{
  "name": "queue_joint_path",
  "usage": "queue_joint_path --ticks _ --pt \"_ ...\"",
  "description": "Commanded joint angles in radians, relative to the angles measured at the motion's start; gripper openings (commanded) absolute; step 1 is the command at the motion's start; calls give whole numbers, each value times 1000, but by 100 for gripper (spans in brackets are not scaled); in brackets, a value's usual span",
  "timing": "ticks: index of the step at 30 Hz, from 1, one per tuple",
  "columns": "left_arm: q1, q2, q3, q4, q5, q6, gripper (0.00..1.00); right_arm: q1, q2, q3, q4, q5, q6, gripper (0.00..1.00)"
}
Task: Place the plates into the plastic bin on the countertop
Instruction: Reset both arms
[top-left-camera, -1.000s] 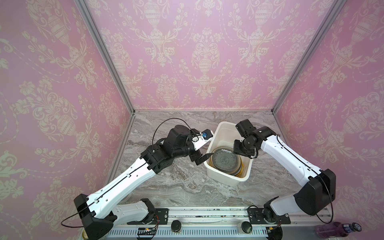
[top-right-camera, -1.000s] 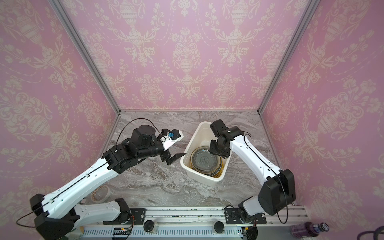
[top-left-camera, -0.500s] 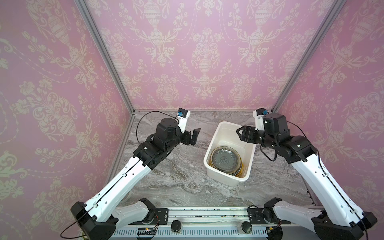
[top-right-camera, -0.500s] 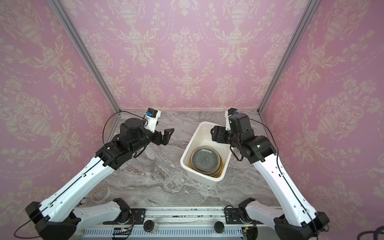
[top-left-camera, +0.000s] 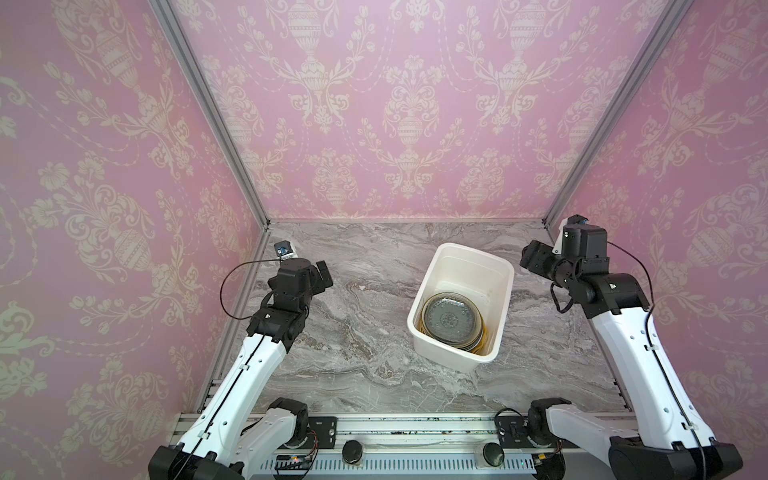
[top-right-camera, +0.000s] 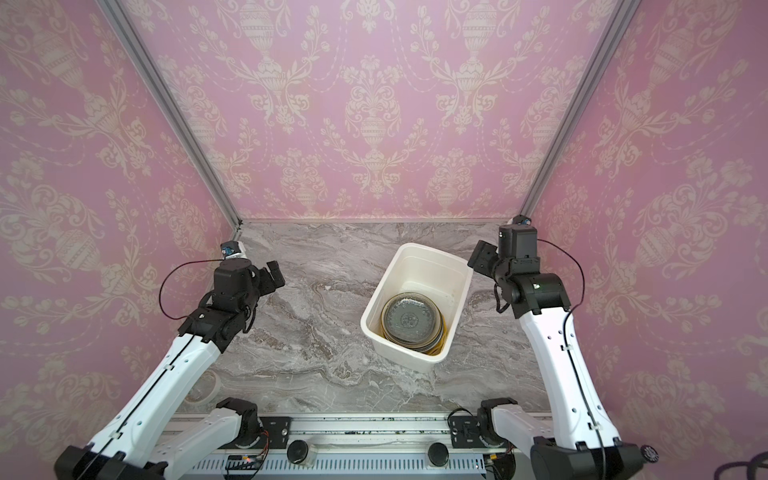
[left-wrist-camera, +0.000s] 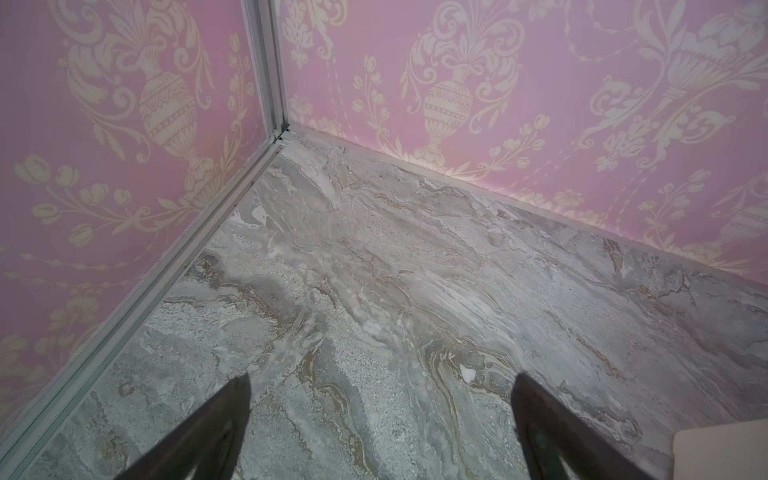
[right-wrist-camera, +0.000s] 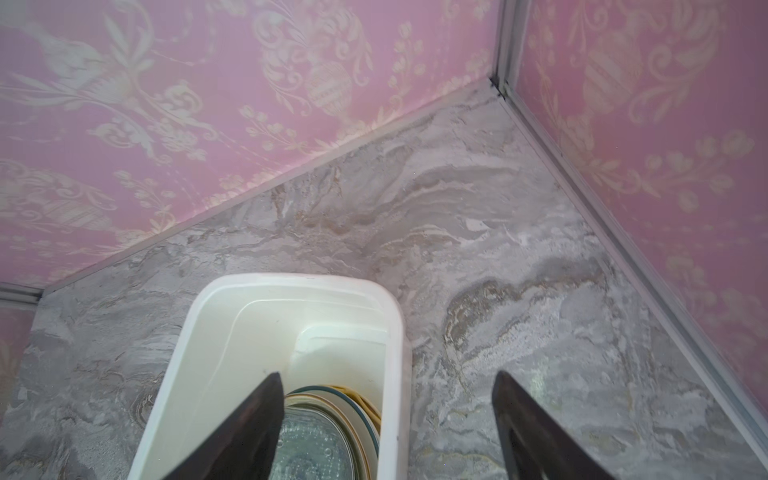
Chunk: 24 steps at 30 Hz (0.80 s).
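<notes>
The white plastic bin (top-left-camera: 457, 272) (top-right-camera: 424, 270) stands on the grey marble countertop (top-left-camera: 353, 332), right of centre. Several plates (top-left-camera: 451, 319) (top-right-camera: 411, 319) lie stacked inside it at its near end, a clear glass one on top, with teal, cream and yellow rims showing under it in the right wrist view (right-wrist-camera: 332, 432). My left gripper (top-left-camera: 323, 274) (left-wrist-camera: 382, 378) hangs open over bare countertop by the left wall, holding nothing. My right gripper (top-left-camera: 530, 259) (right-wrist-camera: 387, 375) is open and empty, raised beside the bin's far right corner (right-wrist-camera: 249, 332).
Pink patterned walls with metal corner posts close in the back and both sides. A roll of tape (top-right-camera: 203, 386) lies near the front left, partly under my left arm. A corner of the bin (left-wrist-camera: 723, 449) shows in the left wrist view.
Both arms have pulled back from the bin, left toward the left wall, right toward the right wall. The right gripper has come up out of the bin and its jaws have widened.
</notes>
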Motion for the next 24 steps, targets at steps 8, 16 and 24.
queue_joint_path --ticks 8,16,24 --pt "7 -22 27 -31 125 5 99 -78 142 -119 -16 -344 150 71" --pt "5 -8 31 -14 156 11 99 -9 272 -91 -51 -318 80 40" --pt "6 3 43 -1 177 32 99 148 314 -28 -48 -248 53 19"
